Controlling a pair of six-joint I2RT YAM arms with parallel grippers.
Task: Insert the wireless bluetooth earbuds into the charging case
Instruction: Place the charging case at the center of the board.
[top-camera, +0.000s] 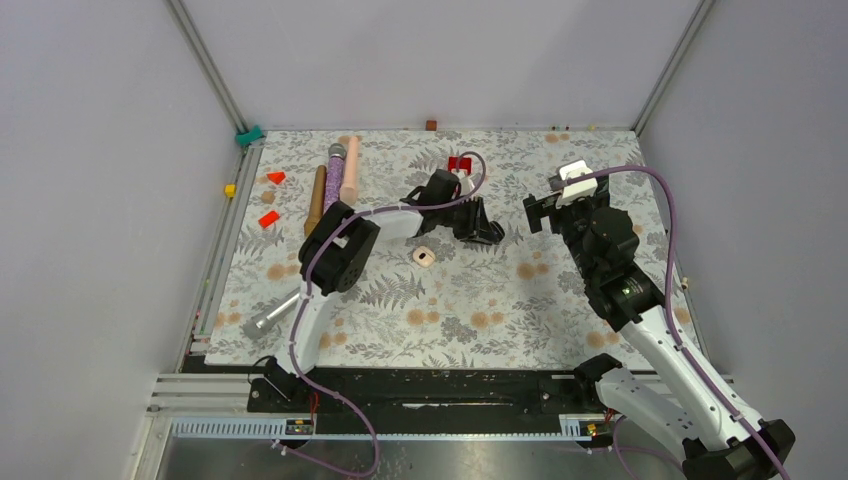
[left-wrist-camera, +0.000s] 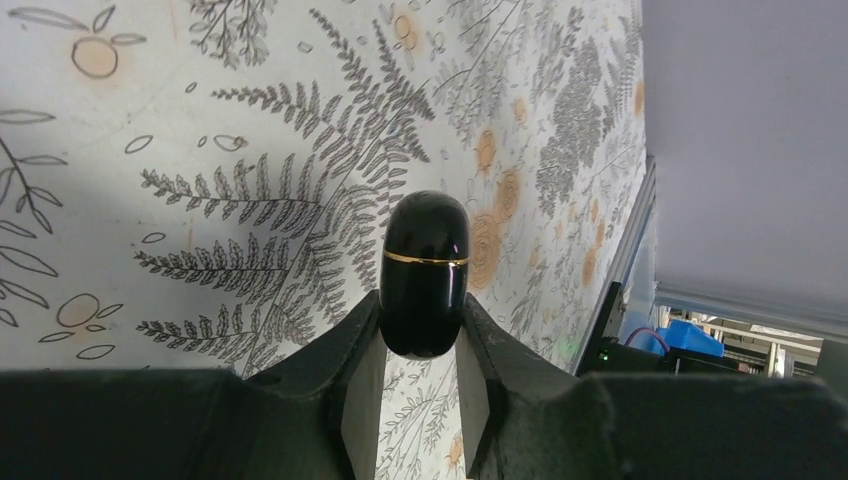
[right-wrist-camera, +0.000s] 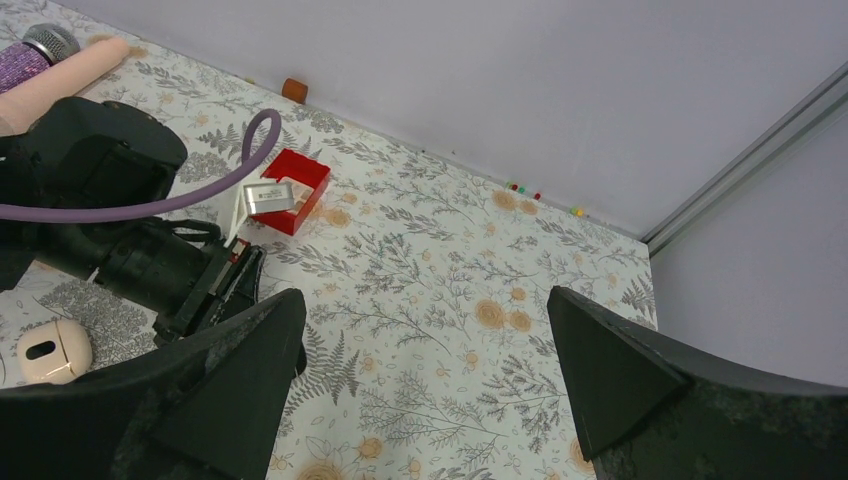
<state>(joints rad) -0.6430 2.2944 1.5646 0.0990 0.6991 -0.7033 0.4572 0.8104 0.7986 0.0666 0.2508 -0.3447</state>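
Note:
My left gripper (left-wrist-camera: 424, 340) is shut on a glossy black pebble-like charging case (left-wrist-camera: 425, 270) with a thin gold seam. The case is closed and held above the floral mat. In the top view this gripper (top-camera: 488, 234) is near the mat's middle. A whitish case (top-camera: 424, 256) lies on the mat just left of it. That case also shows in the right wrist view (right-wrist-camera: 52, 350), with a dark oval mark on it. My right gripper (right-wrist-camera: 425, 340) (top-camera: 535, 212) is open and empty above the mat, right of the left gripper. No earbuds are visible in any view.
A red open box lies behind the left gripper. A purple microphone (top-camera: 334, 175), a pink cylinder (top-camera: 350, 170) and a brown cylinder (top-camera: 316, 198) lie at the back left, beside red and orange blocks (top-camera: 268, 219). A silver cylinder (top-camera: 268, 318) lies at the front left.

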